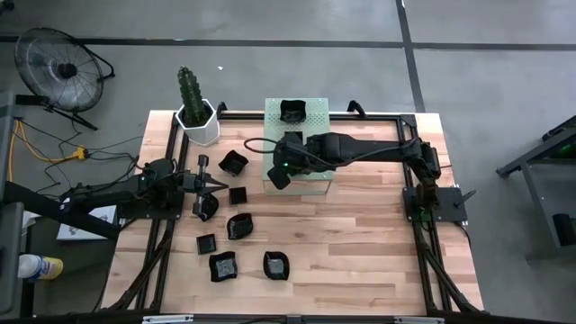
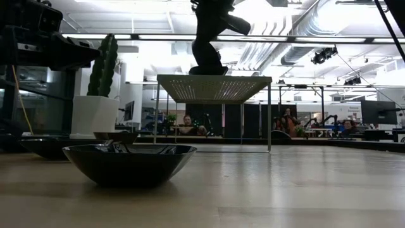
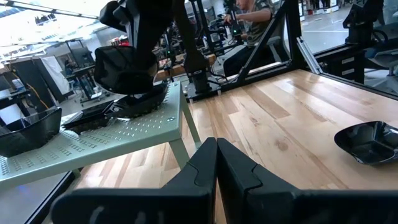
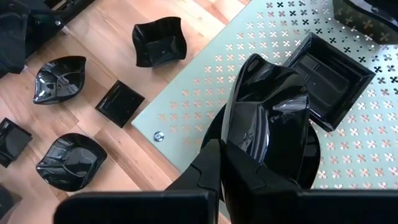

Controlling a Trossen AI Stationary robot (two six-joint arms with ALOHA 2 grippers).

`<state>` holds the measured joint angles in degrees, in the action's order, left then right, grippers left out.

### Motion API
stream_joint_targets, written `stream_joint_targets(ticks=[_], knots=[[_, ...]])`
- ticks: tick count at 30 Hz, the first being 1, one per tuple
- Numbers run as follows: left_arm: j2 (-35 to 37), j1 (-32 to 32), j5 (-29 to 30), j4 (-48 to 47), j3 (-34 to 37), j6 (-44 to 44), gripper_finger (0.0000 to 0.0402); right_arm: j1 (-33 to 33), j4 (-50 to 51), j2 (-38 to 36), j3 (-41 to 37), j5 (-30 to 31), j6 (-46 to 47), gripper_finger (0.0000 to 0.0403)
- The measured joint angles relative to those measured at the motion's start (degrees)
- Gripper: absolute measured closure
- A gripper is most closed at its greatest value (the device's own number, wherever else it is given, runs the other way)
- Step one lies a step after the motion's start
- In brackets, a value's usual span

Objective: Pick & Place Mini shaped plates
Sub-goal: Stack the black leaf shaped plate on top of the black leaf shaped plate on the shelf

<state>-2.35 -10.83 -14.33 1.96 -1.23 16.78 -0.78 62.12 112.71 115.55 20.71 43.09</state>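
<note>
Taking the table as a clock seen from above, with 6 at the front edge, the loose plates (image 1: 222, 265) lie nearest, scattered from 6 round to 9 on the bare wood, all flat and apart from one another.

Behind them at 9 the left gripper (image 3: 216, 163) waits with its fingers pressed together on nothing, aimed across at the platform (image 4: 205, 93).

Farther back, towards 12, the right gripper (image 4: 222, 163) hangs over the platform's near-left part, pinching the held plate (image 4: 267, 118) by its rim. That plate stands tilted on edge, not flat; its long axis runs on from the fingers, and its hollow seems to face sideways, though the glare makes that hard to be sure of. A square plate (image 4: 326, 74) sits flat on the platform just beyond it, and another plate (image 1: 292, 111) rests at the far edge, at 12.

I judge that the step in hand is the placing: one plate has been picked and is carried over the platform, not yet set down. The next move calls for letting the fingers part where they are, releasing the tilted plate over another already lying beneath it on the platform.
</note>
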Motion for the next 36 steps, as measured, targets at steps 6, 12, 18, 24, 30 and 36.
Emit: stream_joint_targets(ticks=[6, 12, 18, 24, 30, 36], knots=[[0.0, 0.0, 0.0, 0.0, 0.01, 0.01, 0.0399, 0.0, 1.17, 0.0, -0.02, 0.15, 0.2, 0.0399], [0.0, -0.01, 0.0, 0.0, 0.02, 0.02, 0.0399, 0.0, 1.96, 0.0, -0.02, 0.15, 0.39, 0.039], [-0.01, -0.02, 0.0, 0.0, 0.0, 0.0, 0.0399, 0.0, 1.94, 0.0, -0.04, 0.51, 0.39, 0.0389], [-0.01, 0.0, 0.0, 0.0, 0.02, 0.02, 0.0399, 0.0, 1.94, 0.0, -0.04, 1.47, 0.39, 0.0372], [-0.02, 0.0, 0.0, 0.0, 0.0, 0.02, 0.0399, -0.24, 1.91, 0.0, -0.04, 1.44, 0.39, 0.0336], [-0.02, -0.01, 0.0, 0.0, 0.0, 0.01, 0.0399, -0.46, 1.89, 0.0, -0.04, 1.42, -0.65, 0.0323]])
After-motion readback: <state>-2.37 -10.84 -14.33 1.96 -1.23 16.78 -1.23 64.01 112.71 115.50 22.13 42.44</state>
